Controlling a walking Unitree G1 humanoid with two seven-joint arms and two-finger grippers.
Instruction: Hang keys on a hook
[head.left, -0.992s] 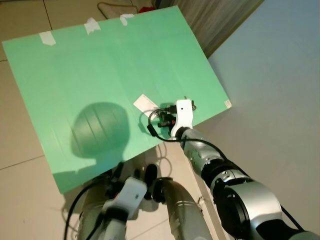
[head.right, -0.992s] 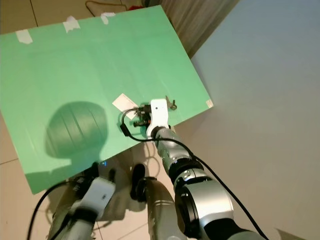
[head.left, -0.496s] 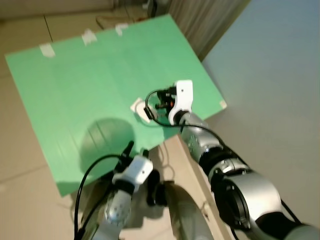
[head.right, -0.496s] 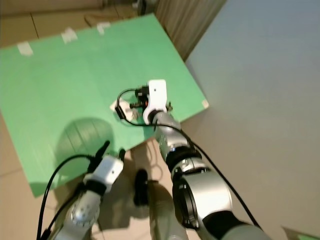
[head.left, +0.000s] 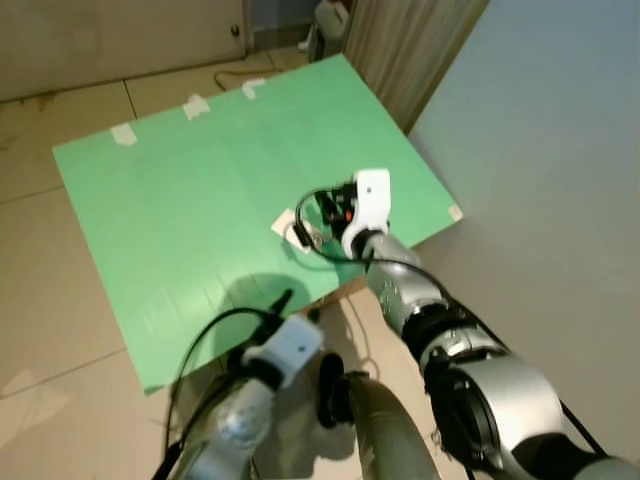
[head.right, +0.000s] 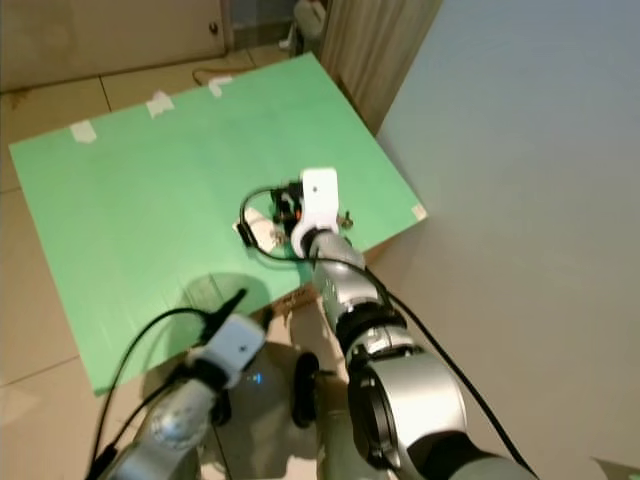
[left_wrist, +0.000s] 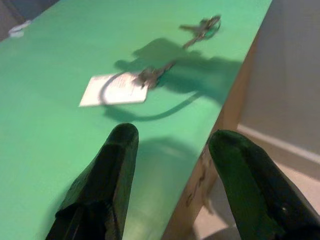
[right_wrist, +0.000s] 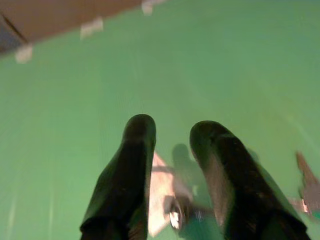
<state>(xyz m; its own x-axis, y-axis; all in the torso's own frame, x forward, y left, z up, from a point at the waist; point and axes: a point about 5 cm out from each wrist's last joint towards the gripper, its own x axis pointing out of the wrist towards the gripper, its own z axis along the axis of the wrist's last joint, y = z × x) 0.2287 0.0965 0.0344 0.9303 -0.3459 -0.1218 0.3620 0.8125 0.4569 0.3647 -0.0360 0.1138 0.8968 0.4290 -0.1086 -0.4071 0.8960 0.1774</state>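
Observation:
A small bunch of keys (head.right: 346, 215) (left_wrist: 202, 27) lies on the green board (head.left: 180, 190) near its right edge. A white plate (head.left: 285, 222) (left_wrist: 115, 90) with a small metal hook (left_wrist: 150, 76) lies flat on the board to the left of the keys. My right gripper (head.left: 322, 212) (right_wrist: 172, 140) hovers open well above the board, near the plate, with nothing between its fingers. The keys sit off to its side (right_wrist: 307, 192). My left gripper (head.left: 285, 300) (left_wrist: 170, 145) is open over the board's near edge and points at the plate.
The board's wooden near edge (head.left: 340, 290) drops to tiled floor (head.left: 40, 280). Tape strips (head.left: 195, 105) mark the far edge. A grey wall (head.left: 540, 150) rises on the right, with a wood-grain panel at the back.
The camera has tilted up. My left arm rose from below toward the board's near edge. My right gripper rose higher above the board. The keys stayed put.

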